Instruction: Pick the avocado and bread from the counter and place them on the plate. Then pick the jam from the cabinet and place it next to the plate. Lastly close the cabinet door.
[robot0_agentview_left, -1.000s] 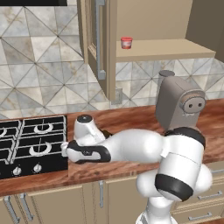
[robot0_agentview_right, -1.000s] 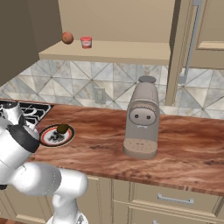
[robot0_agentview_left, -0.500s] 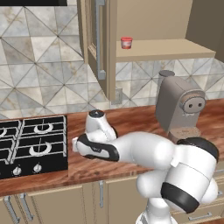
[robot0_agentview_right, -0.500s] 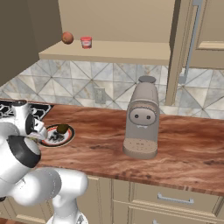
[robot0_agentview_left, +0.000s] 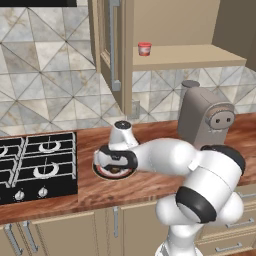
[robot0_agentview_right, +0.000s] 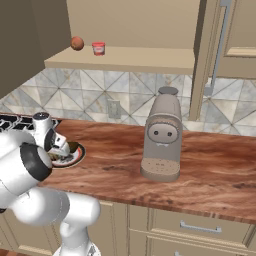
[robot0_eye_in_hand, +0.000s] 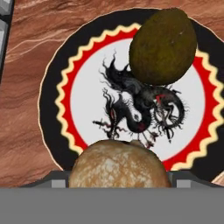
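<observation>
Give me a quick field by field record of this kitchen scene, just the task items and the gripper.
avocado: lying on the plate, across its rim
bread: between the fingers, above the plate
gripper: over the plate, shut on the bread
jam: on the open cabinet shelf
cabinet door: open
coffee machine: on the counter, right of the plate

Our arm (robot0_agentview_left: 200, 175) is glossy white, built of fat rounded links with black bands at the joints. At centre left of the left base view a short white cylinder wears a dark cap.
</observation>
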